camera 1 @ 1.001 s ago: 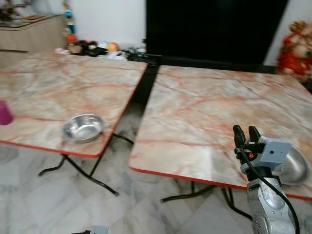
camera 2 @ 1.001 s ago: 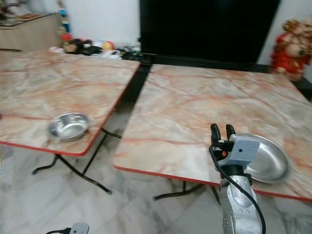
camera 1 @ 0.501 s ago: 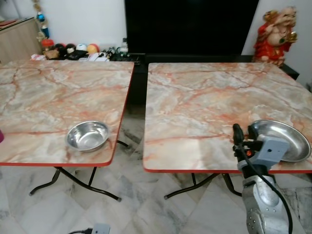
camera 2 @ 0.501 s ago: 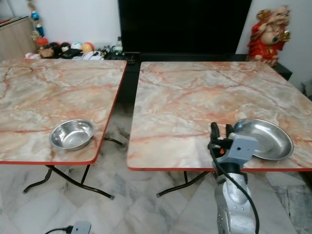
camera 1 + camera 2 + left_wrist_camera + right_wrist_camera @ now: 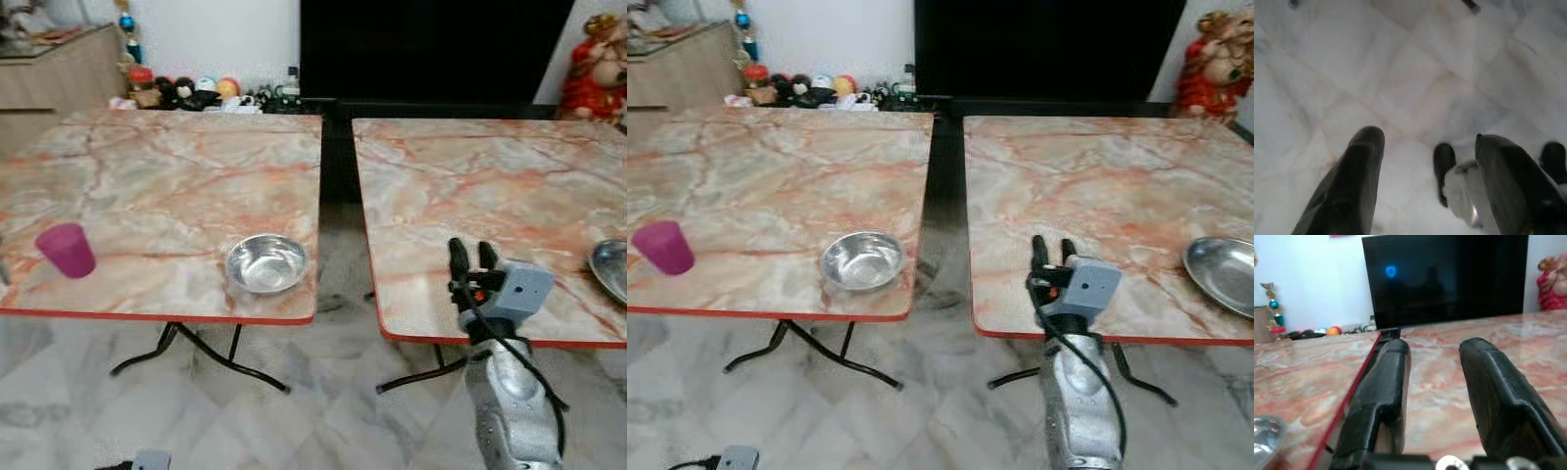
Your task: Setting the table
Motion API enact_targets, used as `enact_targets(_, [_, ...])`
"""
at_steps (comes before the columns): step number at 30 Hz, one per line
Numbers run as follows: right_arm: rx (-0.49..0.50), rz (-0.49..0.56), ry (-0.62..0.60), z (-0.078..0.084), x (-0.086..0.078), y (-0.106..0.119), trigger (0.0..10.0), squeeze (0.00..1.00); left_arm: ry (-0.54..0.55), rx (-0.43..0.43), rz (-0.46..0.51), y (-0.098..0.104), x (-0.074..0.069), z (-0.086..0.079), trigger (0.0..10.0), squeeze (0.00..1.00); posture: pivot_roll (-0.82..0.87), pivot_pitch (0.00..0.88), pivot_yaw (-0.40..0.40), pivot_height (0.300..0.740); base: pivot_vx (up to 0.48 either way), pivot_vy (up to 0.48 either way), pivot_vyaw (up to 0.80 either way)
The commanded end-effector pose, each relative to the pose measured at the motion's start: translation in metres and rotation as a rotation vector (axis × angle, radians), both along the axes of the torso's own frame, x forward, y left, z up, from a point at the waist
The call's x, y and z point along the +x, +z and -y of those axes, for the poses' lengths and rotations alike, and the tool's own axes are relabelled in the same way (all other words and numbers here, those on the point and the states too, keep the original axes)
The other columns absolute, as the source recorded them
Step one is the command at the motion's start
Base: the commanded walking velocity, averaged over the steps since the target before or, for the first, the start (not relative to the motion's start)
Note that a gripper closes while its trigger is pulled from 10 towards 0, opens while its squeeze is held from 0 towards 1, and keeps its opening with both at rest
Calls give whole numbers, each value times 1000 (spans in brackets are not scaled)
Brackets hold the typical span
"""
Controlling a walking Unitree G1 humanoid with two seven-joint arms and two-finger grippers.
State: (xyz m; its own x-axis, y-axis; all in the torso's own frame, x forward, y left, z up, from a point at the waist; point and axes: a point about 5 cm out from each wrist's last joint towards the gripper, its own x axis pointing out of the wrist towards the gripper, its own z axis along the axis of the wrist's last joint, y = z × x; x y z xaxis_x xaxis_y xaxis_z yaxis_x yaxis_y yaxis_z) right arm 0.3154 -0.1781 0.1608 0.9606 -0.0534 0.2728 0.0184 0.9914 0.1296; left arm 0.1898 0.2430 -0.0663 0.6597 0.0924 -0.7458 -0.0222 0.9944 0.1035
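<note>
The right end effector (image 5: pixel 471 257) is raised, open and empty, over the right desk (image 5: pixel 470 186) near edge, while the steel bowl (image 5: pixel 265 262) and purple cup (image 5: pixel 66 249) rest on the left desk (image 5: pixel 157 186).

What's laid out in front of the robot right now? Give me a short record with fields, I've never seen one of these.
tables: two marble-look tables, left table and right table, a gap between them
bowl: steel bowl near the left table's front right corner
cup: purple cup on the left table, left of the bowl
plate: steel plate near the right table's front edge
right gripper: right gripper raised over the right table's front edge, open, empty
left gripper: left gripper open, pointing at the floor
</note>
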Motion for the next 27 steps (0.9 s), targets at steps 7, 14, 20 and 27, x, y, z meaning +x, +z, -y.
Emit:
enact_targets(7, [6,11,22,-7,2,3,10000,0,22,-3,-33,-5,-10,-4,10000,0,-30,97,-4,740,0,480,0])
enact_targets(14, [12,9,31,-12,3,2,10000,0,14,7,-31,-4,-11,-5,10000,0,-26,98,-4,740,0,241,0])
enact_targets(20, [13,13,38,-14,4,3,10000,0,1,-3,-24,-4,-10,-3,10000,0,-26,95,-2,740,0,0,0])
enact_targets(27, [11,13,37,-14,4,2,10000,0,-25,12,-24,-4,-9,-1,10000,0,-24,92,-1,740,0,-329,0])
